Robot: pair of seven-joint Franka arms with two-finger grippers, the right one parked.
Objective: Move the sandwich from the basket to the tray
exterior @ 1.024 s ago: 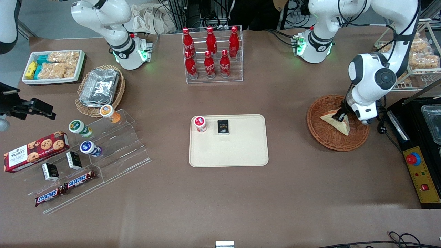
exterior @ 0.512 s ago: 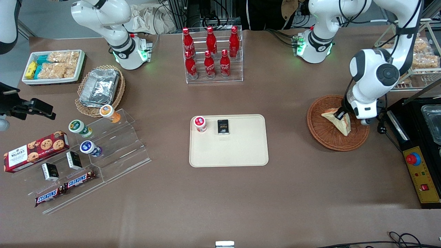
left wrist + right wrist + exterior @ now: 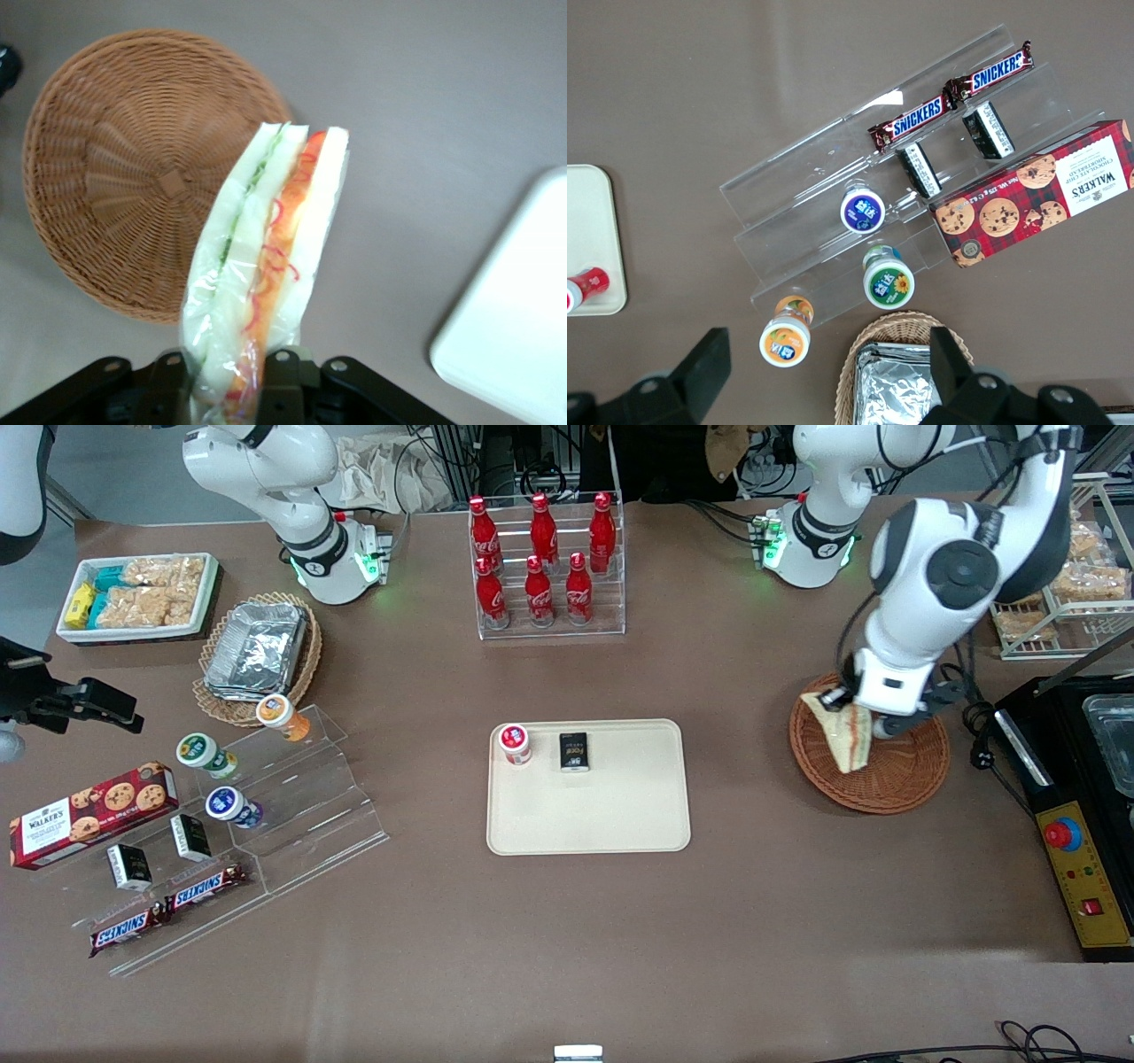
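The left arm's gripper [image 3: 237, 376] hangs above the reddish-brown basket [image 3: 895, 775], its fingers [image 3: 282, 370] clamped on one end of the wrapped sandwich [image 3: 266, 266]; the wedge juts out from the fingers, clear of the wicker, with the cream tray [image 3: 620, 815] well apart toward the table's middle. The grip looks narrow and on slick film, so a quick swing could let the sandwich slide or droop out; a careless landing could also knock the red-capped cup [image 3: 515, 744] or the dark packet [image 3: 574, 751] on the tray. Legible elsewhere: Snickers bars [image 3: 950, 100], a Walkers biscuit box [image 3: 1036, 199], Coca-Cola bottles [image 3: 540, 558].
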